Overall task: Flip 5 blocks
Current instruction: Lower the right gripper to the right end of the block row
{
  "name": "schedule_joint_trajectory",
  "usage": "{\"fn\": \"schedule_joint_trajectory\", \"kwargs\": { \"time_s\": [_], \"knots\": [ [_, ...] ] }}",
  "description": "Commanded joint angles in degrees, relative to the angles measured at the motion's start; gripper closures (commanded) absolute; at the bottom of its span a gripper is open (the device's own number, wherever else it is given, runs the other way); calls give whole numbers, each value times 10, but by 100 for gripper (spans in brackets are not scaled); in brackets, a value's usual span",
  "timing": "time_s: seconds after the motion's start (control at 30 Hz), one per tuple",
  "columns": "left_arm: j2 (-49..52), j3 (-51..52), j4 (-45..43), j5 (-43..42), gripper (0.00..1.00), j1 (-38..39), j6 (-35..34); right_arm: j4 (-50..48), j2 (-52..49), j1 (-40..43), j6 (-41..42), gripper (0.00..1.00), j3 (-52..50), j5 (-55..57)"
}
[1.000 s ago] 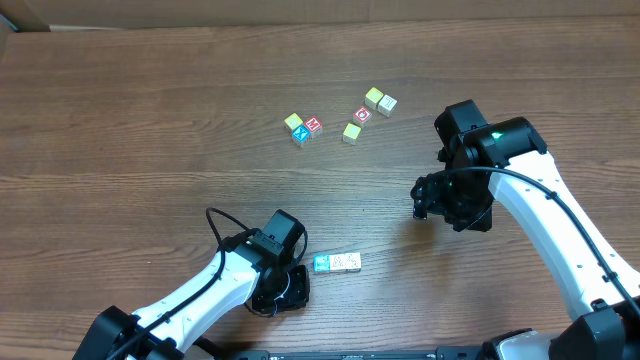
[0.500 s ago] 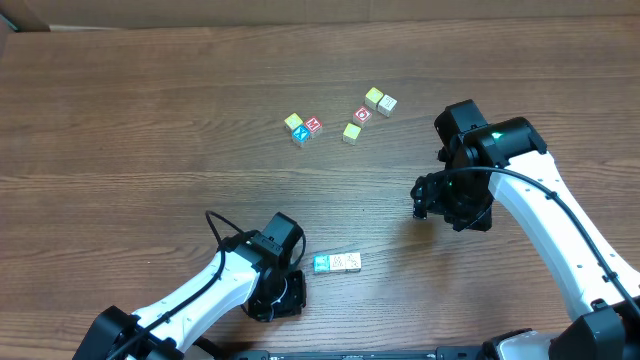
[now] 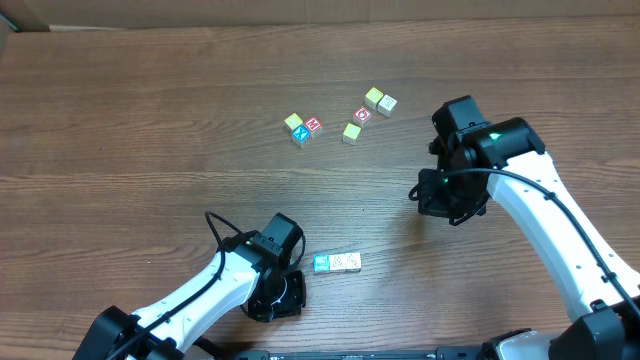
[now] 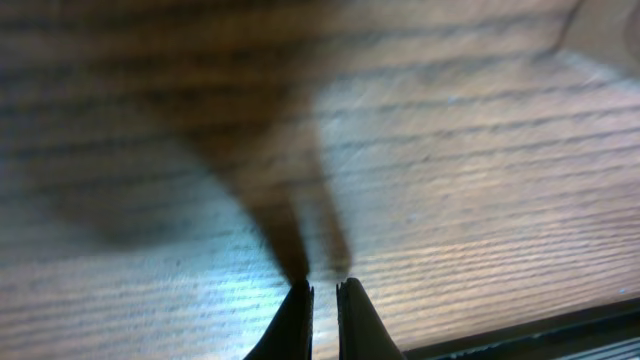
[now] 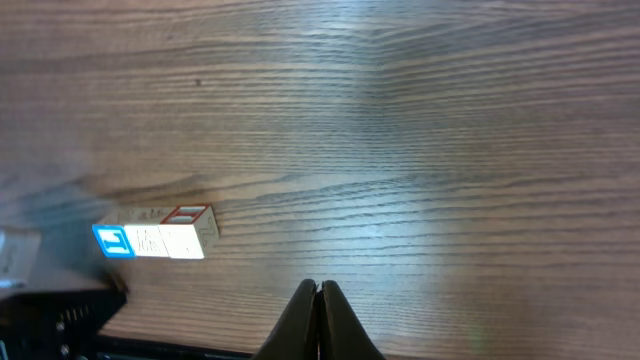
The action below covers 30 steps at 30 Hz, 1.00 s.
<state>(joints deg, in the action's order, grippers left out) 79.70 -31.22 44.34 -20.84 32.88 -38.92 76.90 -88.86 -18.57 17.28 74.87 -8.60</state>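
**A:** Where are the blocks?

**B:** A loose cluster of small pale wooden cubes (image 3: 351, 131) with red, blue and yellow-green faces sits at 12 o'clock on the brown wood-grain table (image 3: 120, 120). A short row of pale cubes with a blue end face (image 3: 336, 263) lies at 6 o'clock, also visible in the right wrist view (image 5: 158, 240)

**A:** And the grippers?

**B:** The right gripper (image 3: 428, 195) is at 3 o'clock, its fingers pressed together on nothing over bare wood (image 5: 318, 290). The left gripper (image 3: 272, 298) is at 7 o'clock, just beside the row, its jaws drawn nearly together and empty (image 4: 323, 290)

**A:** So which step is this?

**B:** Between flips, I'd judge: nothing is held. I can't tell how many cubes have been turned

**A:** What does the next move call for?

**B:** Probably spreading the right jaws, reaching toward 8 o'clock to the nearest row cube, straddling it alone, then tipping it onto another face. The cubes are tiny and close together, so bumping neighbours is the risk
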Motion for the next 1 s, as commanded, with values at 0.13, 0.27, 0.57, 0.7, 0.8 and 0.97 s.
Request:
{"fn": "schedule_joint_trajectory", "kwargs": {
  "time_s": [0.13, 0.27, 0.57, 0.7, 0.8, 0.97],
  "knots": [
    [-11, -59, 14, 85, 96, -3, 28, -2, 11, -62, 0, 96, 10, 5],
    [-14, -122, 77, 157, 96, -3, 49, -3, 11, -96, 73, 96, -7, 45],
    [-15, -170, 106, 200, 96, -3, 126, -77, 11, -150, 125, 96, -104, 45],
    [-15, -169, 93, 200, 96, -3, 141, -127, 11, -164, 143, 96, -153, 37],
    [-15, -168, 79, 198, 95, -3, 154, -155, 11, -169, 143, 96, -176, 23],
    [-15, -167, 74, 186, 95, -4, 167, -169, 11, -169, 143, 96, -183, 21]
  ]
}}
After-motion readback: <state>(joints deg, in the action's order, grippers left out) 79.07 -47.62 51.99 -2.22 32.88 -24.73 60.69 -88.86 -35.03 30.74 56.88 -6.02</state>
